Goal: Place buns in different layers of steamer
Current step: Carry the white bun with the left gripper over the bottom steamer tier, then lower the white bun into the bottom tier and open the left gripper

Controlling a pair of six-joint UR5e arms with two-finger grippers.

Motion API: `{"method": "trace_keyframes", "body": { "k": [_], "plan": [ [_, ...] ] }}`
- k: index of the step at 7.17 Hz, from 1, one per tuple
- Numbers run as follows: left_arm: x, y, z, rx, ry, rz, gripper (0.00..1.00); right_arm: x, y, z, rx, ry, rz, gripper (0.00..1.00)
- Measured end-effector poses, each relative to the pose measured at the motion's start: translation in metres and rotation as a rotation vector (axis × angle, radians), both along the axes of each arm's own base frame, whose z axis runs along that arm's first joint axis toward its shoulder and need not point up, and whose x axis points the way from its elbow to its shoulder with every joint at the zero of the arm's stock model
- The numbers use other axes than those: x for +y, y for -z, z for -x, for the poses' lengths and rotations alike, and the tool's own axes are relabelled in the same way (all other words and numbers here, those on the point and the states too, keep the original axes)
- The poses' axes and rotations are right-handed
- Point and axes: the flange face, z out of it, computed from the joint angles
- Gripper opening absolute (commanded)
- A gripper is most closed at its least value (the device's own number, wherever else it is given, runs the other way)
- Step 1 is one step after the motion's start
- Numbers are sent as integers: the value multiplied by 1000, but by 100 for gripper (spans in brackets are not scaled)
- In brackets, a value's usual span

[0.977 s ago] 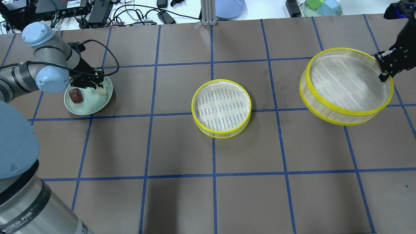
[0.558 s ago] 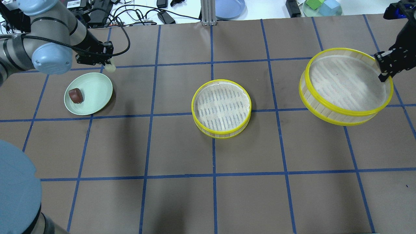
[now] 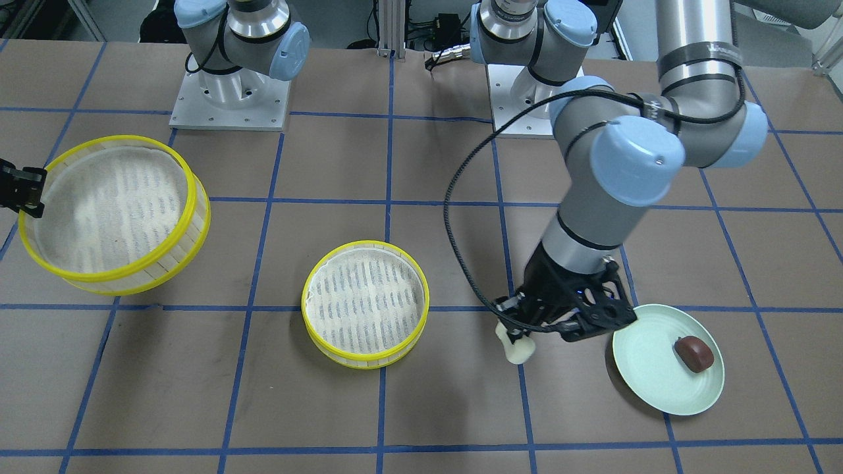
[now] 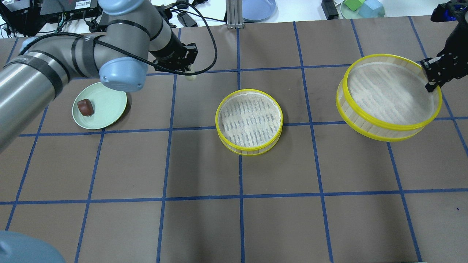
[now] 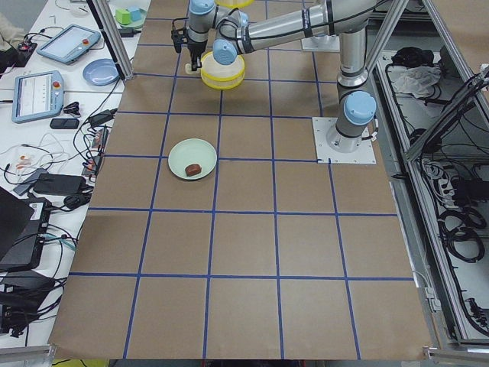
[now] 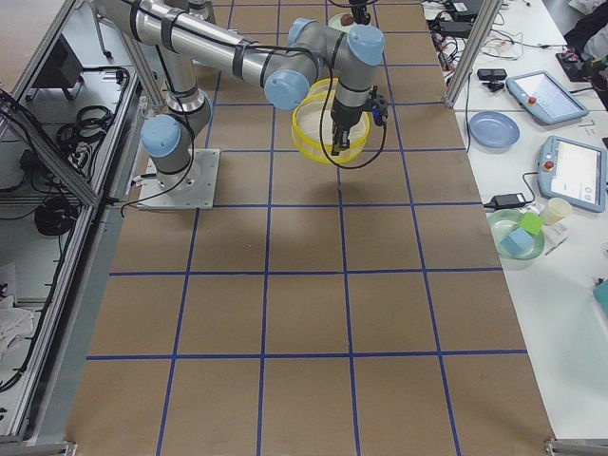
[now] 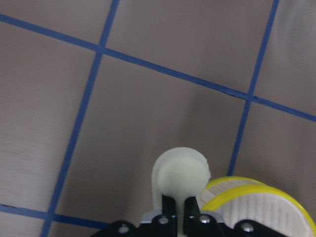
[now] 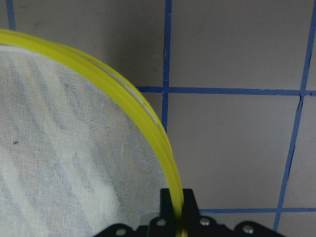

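My left gripper is shut on the cream-white bun and holds it in the air, left of and behind the middle steamer tier. The bun also shows in the left wrist view, with that tier's yellow rim at the lower right. The dark brown bun lies on the pale green plate. My right gripper is shut on the rim of the second steamer tier and holds it tilted above the table. The right wrist view shows that rim between the jaws.
Behind the table's far edge are cables, a blue plate, coloured blocks and an aluminium post. Both arm bases stand at the robot's side of the table.
My left gripper has lifted the cream-white bun off the green plate and carried it right, toward the middle tier. The right gripper and its tier have stayed still.
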Motion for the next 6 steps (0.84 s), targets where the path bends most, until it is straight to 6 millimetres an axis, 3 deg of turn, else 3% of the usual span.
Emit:
{"method": "trace_keyframes", "body": {
  "k": [3,4,5,6],
  "plan": [
    [50,30,91,42,137,-12,0,0,0,0,0,0,0,0],
    [63,40,106,38,170,-28,27,0,-1,-1,0,1,2,0],
    [70,45,113,35,190,-38,70,0,-1,-2,-1,3,4,0],
    [73,48,115,28,217,-38,100,0,-1,-4,-1,1,4,0]
  ]
}}
